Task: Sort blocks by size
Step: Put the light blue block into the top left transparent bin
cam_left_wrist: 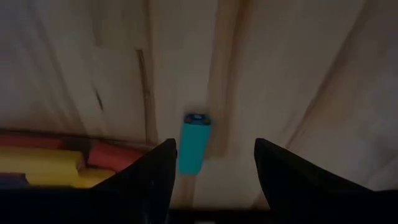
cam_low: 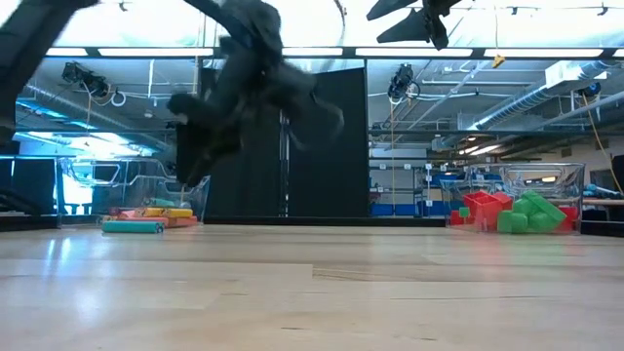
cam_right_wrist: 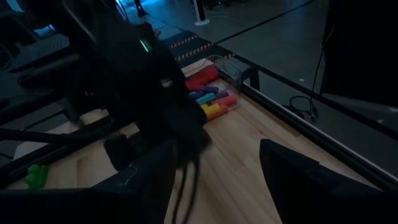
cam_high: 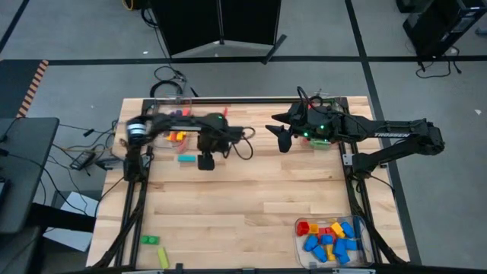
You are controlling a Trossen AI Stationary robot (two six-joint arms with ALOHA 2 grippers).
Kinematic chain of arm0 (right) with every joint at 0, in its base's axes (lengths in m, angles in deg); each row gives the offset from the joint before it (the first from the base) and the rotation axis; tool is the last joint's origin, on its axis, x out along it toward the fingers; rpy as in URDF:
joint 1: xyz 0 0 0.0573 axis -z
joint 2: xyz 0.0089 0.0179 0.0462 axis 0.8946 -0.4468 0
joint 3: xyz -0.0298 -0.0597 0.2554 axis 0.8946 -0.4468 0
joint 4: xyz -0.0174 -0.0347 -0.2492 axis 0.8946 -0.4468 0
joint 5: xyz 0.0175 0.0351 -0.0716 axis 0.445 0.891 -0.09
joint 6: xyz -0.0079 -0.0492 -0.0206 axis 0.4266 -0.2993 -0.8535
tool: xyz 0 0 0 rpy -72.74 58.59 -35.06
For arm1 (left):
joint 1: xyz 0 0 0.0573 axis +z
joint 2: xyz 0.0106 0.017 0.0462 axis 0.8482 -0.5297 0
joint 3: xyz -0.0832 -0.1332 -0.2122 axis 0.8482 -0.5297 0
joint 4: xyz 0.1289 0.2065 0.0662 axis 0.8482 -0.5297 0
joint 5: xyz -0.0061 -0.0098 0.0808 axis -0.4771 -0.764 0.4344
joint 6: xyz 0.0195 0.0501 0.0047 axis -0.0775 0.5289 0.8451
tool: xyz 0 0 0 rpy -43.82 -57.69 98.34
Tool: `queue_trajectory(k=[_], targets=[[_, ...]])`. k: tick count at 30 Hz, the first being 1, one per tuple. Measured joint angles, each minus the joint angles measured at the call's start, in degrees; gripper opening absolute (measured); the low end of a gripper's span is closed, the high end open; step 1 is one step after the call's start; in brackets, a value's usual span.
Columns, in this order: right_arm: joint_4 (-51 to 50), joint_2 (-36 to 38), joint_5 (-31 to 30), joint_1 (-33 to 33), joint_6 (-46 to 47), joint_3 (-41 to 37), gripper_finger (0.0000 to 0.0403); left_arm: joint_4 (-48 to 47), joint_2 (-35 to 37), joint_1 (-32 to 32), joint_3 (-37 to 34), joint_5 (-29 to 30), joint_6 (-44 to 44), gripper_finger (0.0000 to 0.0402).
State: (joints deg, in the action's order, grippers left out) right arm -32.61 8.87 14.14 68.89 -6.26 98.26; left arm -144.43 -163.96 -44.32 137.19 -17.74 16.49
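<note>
Teal block (cam_left_wrist: 194,142) lies flat on the table (cam_high: 251,198) by the far-left bin (cam_high: 176,125), long axis left-right across the table. Left gripper (cam_left_wrist: 213,171) hovers above it, fingers apart, empty. Right gripper (cam_high: 280,135) apart, empty, far-right.

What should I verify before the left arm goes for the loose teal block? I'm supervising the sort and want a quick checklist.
1. Left gripper open and empty: ok.
2. Teal block lying free on the table, between the fingers' line: ok.
3. Bin of long bars near the block, could be nudged: not ok.
4. Right gripper well apart from the left: ok.
5. Left arm steady: not ok.
</note>
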Motion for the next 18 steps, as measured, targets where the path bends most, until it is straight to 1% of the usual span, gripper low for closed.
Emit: queue_trajectory(k=[4, 9, 14, 18], targets=[[0.00, 0.00, 0.00, 0.00, 0.04, -0.02, 0.0241, -4.74, -8.75, 0.00, 3.20, 2.91, 0.61, 0.0222], [0.02, 0.00, 0.00, 0.00, 0.04, -0.02, 0.0239, -8.32, -15.85, 0.02, 3.46, 5.01, 0.74, 0.0222], [0.01, 0.00, 0.00, 0.00, 0.06, -0.02, 0.0240, -8.36, -20.19, 0.02, 3.48, 5.30, 2.16, 0.0222], [0.00, 0.01, 0.00, 0.00, 0.06, -0.01, 0.0239, -8.41, -22.20, 0.02, 3.46, 7.32, 2.33, 0.0222]])
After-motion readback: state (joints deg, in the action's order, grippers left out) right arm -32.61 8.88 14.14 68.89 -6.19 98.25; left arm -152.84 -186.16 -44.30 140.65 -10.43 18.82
